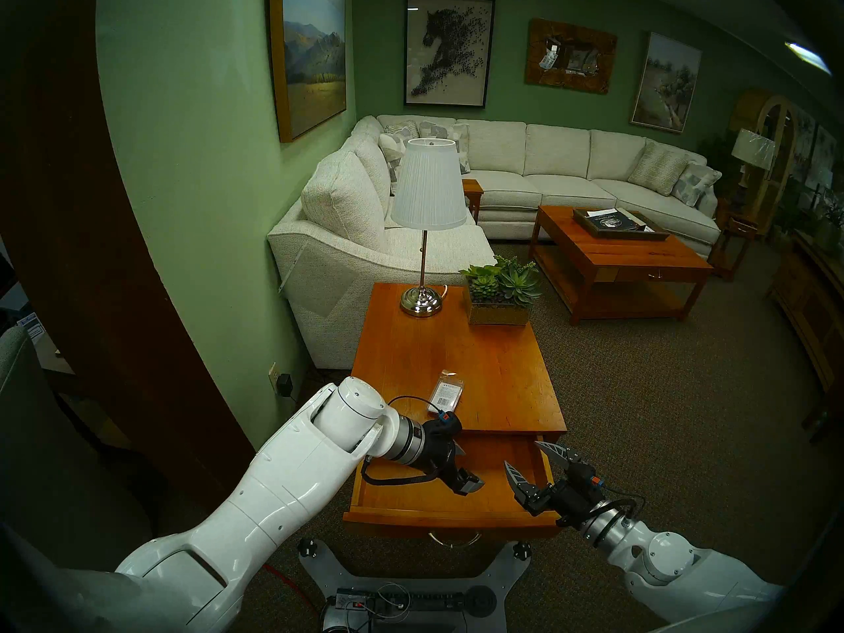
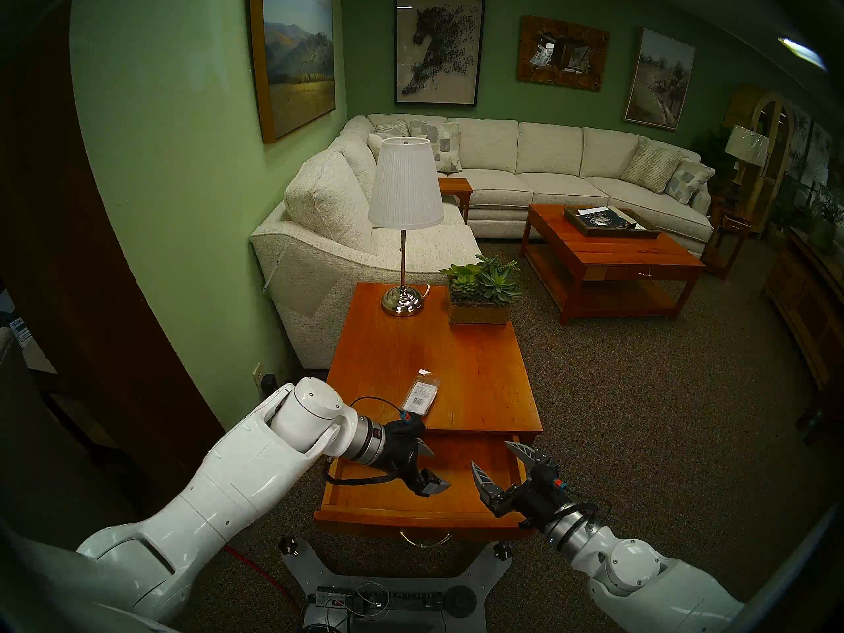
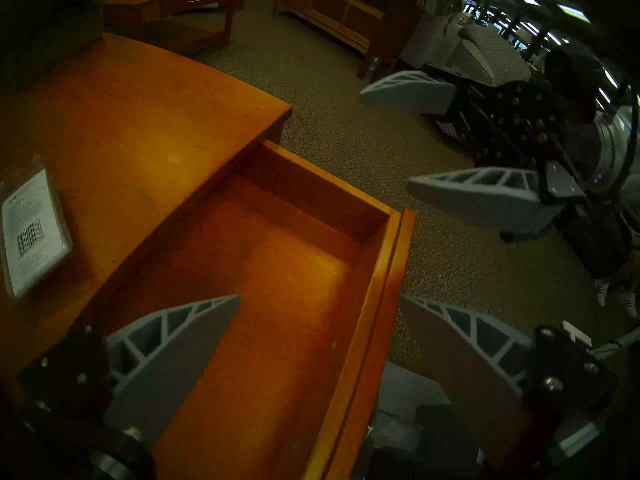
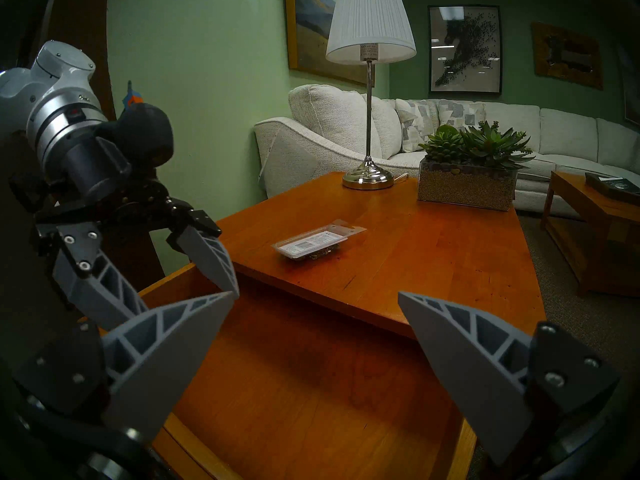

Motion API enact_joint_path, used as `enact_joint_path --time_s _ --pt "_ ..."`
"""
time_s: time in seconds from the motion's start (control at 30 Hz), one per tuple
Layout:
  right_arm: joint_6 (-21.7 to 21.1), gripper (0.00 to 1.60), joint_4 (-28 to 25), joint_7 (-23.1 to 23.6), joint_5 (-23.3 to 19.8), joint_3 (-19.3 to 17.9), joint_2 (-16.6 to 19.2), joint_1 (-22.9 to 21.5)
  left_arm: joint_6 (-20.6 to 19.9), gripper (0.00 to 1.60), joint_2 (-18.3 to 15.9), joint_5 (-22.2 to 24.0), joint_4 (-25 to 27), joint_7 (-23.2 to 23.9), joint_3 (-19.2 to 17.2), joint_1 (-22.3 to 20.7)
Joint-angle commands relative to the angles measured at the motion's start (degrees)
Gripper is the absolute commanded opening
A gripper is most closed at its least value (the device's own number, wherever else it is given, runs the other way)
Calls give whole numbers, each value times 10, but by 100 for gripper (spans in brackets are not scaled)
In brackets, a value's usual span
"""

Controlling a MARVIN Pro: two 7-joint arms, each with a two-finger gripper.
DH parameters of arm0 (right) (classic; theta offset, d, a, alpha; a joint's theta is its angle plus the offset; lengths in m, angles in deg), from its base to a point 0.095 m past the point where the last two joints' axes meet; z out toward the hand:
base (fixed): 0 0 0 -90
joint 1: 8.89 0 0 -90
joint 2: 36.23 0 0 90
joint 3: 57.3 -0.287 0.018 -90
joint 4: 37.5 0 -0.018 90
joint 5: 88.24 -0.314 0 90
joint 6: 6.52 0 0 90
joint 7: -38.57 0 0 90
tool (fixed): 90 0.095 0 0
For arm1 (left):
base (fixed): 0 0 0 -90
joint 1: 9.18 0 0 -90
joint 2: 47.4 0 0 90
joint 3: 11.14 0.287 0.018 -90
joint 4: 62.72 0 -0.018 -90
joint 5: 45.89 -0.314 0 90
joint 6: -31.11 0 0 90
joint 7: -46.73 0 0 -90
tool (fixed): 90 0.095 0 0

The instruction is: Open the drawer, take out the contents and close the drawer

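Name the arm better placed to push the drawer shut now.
Probably right. The right gripper, open and empty, hovers at the open drawer's front right corner, near the handle. The left gripper, also open, hangs over the drawer.

Shell: my arms [image 1: 255,495] are glossy white, rounded, with small screws.
Wrists: a silver ring, then black housing with an orange-and-blue plug.
Cable: a black loop [image 1: 388,479] hangs by my left wrist.
Left pincer [image 1: 463,467]: grey ribbed fingers, pointed, on black screwed brackets.
Right pincer [image 1: 532,465]: the same grey ribbed fingers.
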Motion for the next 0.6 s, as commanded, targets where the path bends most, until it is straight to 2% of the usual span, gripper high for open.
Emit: enact_joint_path --time_s 0.0,0.03,0.07,0.17,0.23,0.27,0.3,0.33,0.37,0.47,0.5,0.53,0.57 --pt "4 160 -11 1 0 -4 -1 -9 9 160 -67 10 67 37 -19 23" --pt "4 160 -11 1 0 -4 -1 -10 9 160 -80 11 86 42 -22 30" --pt "4 160 -11 1 0 -4 -1 -10 11 160 -78 11 76 47 -27 32" --pt "4 160 -11 1 0 -4 -1 -10 13 160 -112 13 109 59 -36 47" --pt "4 160 -11 1 0 -4 -1 -10 15 160 -118 14 114 67 -45 54" --pt "4 160 -11 1 0 -4 -1 -10 16 160 -135 16 130 73 -49 62" --pt "4 160 -11 1 0 -4 -1 -10 18 160 -134 17 128 79 -55 67" --pt "4 160 -11 1 0 -4 -1 -10 18 160 -150 18 144 83 -56 73" --pt "4 160 -11 1 0 -4 -1 -10 19 160 -147 18 141 89 -61 77" --pt "5 160 -12 1 0 -4 -1 -11 23 160 -179 23 171 106 -71 96" --pt "5 160 -12 1 0 -4 -1 -11 24 160 -173 24 165 111 -76 99" --pt "5 160 -12 1 0 -4 -1 -11 25 160 -193 27 186 118 -80 108" --pt "5 160 -13 1 0 -4 -1 -11 26 160 -196 29 189 124 -86 113"
